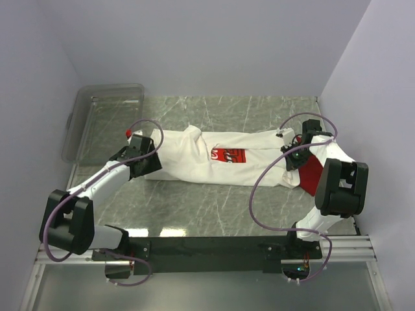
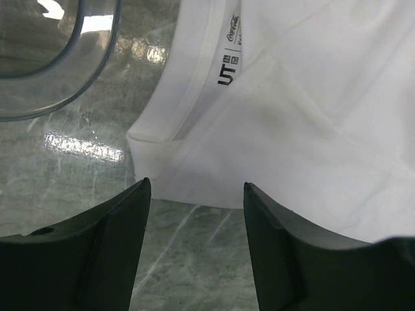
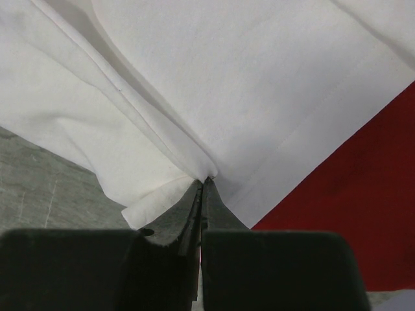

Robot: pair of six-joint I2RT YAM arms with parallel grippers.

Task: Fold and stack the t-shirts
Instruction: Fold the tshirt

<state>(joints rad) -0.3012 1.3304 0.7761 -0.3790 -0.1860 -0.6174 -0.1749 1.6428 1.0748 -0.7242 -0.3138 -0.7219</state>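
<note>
Pinching hem of large white cloth t-shirt with red chest print (image 1: 194,162) in clenched right gripper (image 3: 204,184), overlapping plain red cloth shirt (image 3: 350,220). Runs left-right across grey marble table (image 1: 194,214); collar end just ahead of released left gripper (image 2: 196,186).

white t-shirt (image 2: 292,129), inside collar, left wrist view: black neck print (image 2: 225,74) reads "UT" | small script (image 2: 233,29) just beyond it reads "Coca-Cola"; finer lines beside it too small to read | top view: red chest print (image 1: 228,155), white marks illegible
</note>
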